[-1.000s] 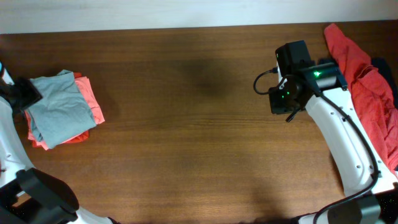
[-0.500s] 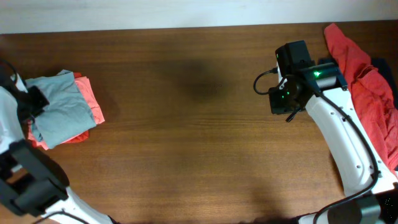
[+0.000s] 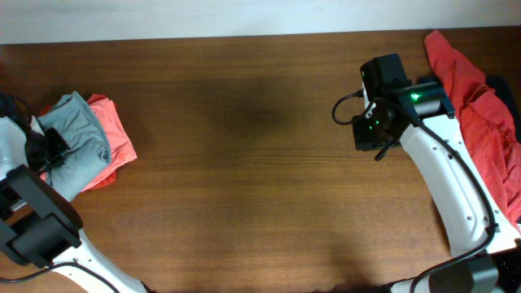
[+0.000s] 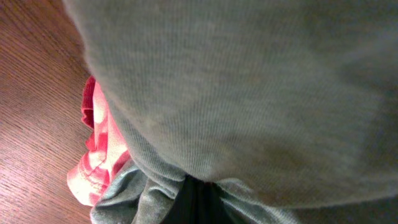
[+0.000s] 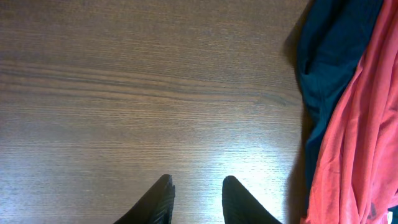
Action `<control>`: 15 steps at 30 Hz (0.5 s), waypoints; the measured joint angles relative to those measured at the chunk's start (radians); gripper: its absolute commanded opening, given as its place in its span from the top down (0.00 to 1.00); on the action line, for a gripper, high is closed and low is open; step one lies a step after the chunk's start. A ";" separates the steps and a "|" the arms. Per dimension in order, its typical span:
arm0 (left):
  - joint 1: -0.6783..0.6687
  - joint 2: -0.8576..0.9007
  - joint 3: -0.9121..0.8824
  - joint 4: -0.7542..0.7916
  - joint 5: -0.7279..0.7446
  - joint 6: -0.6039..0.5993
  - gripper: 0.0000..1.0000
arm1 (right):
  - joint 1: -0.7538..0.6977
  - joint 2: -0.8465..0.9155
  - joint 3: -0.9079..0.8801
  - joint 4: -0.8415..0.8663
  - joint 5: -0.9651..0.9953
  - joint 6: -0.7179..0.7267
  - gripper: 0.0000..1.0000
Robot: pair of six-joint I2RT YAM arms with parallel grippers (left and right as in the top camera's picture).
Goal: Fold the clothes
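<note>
Your left gripper is pinched shut on the grey shirt, while your right gripper, slightly parted and empty, has the red pile close on its right.

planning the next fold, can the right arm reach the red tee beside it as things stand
Probably yes. The right claw hangs open and empty over bare table, and the red tee lies close by, with only a navy piece lying against it.
</note>
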 measured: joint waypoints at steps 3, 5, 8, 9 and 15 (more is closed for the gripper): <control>0.000 -0.001 0.001 -0.003 0.004 0.000 0.91 | 0.000 0.000 0.000 0.000 0.000 0.000 0.68; 0.000 -0.008 0.001 -0.005 0.004 0.000 0.82 | 0.000 0.000 0.000 0.000 0.000 0.000 0.56; 0.000 -0.046 0.000 -0.010 0.005 0.000 0.64 | 0.000 0.000 0.000 0.002 0.000 -0.004 0.41; 0.000 -0.068 0.000 -0.012 0.007 0.000 0.58 | 0.000 0.000 0.000 0.003 0.000 -0.005 0.36; -0.018 -0.294 -0.001 -0.018 0.019 0.004 0.47 | 0.000 0.000 0.000 0.030 -0.007 -0.002 0.07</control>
